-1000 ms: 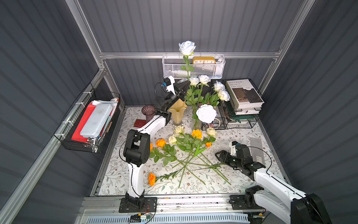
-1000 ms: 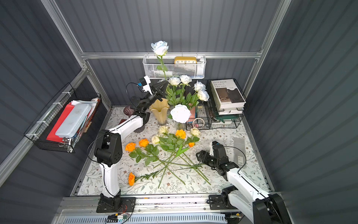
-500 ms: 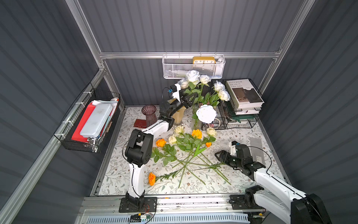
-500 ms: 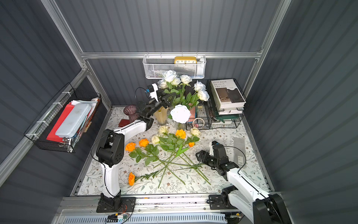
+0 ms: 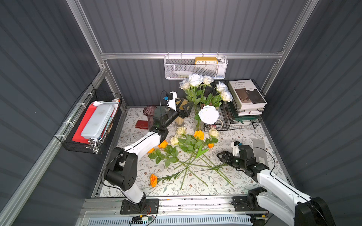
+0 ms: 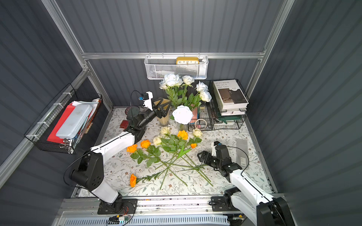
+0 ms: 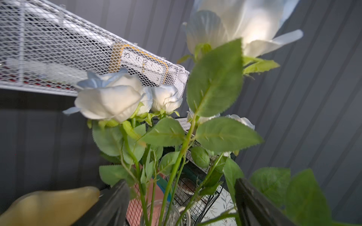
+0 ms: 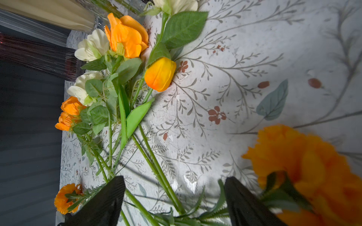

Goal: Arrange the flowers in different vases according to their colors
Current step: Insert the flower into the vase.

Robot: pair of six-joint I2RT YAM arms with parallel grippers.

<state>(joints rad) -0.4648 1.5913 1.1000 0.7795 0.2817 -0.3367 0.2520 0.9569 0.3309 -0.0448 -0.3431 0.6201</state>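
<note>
While roses (image 5: 195, 79) stand, "INTERIOR DESIGN TRENDS" (book (image 5: 247, 94))

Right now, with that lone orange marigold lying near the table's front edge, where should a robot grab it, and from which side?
On the marigold, probably the green stem just behind its head, from straight above, jaws across it. It lies flat on the tablecloth, that stretch is clear of the crossed stems, and the ruffled head would crush.
</note>
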